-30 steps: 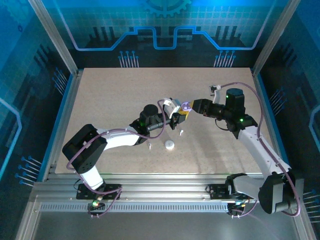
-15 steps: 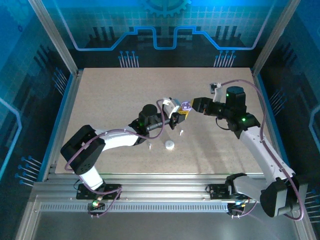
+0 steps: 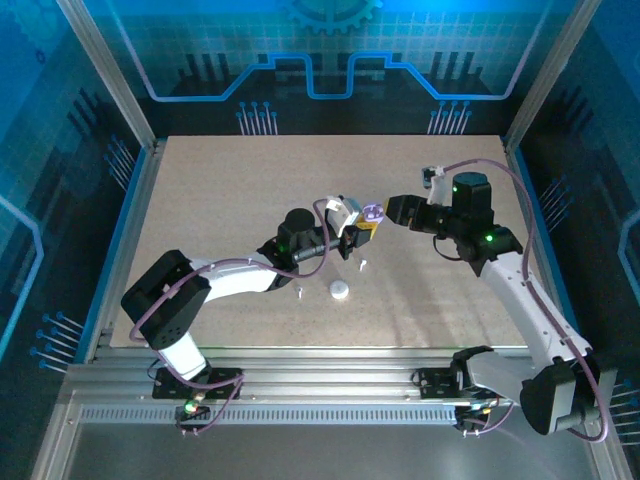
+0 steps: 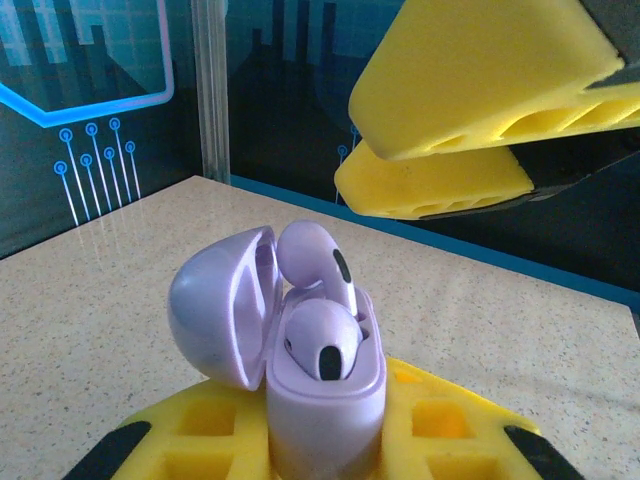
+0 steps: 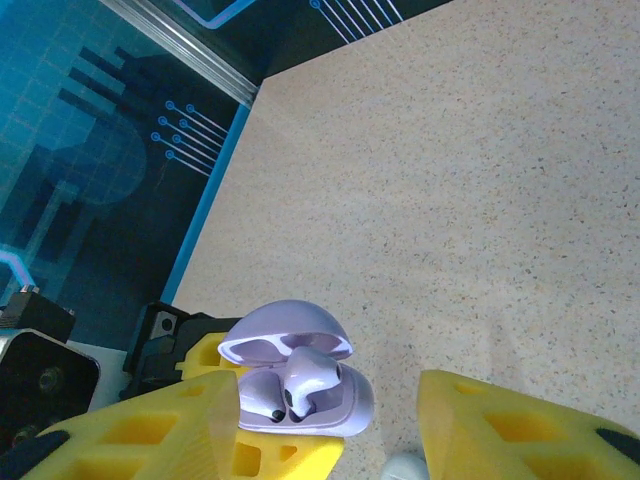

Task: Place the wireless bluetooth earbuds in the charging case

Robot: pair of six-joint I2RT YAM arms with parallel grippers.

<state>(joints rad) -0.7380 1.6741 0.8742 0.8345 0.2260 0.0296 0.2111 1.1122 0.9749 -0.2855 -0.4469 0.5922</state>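
The pale purple charging case (image 4: 325,400) stands upright with its lid (image 4: 220,310) swung open, and my left gripper (image 4: 325,445) is shut on its base. Two pale purple earbuds are in it: one (image 4: 322,345) sits low in its well, the other (image 4: 315,255) stands higher with its stem in the case. In the top view the case (image 3: 374,212) is held above mid-table. My right gripper (image 5: 330,425) is open with nothing in it, a short way from the case (image 5: 330,405); its yellow fingers (image 4: 470,70) hang above and behind the case.
Two tiny white stem-shaped earbuds (image 3: 363,265) (image 3: 299,293) lie on the tabletop (image 3: 220,200) below the left gripper (image 3: 360,233). A white round puck (image 3: 339,290) lies between them. Blue walls ring the table.
My right gripper has opened wider and drawn back slightly from the case. The left gripper and the case have stayed put.
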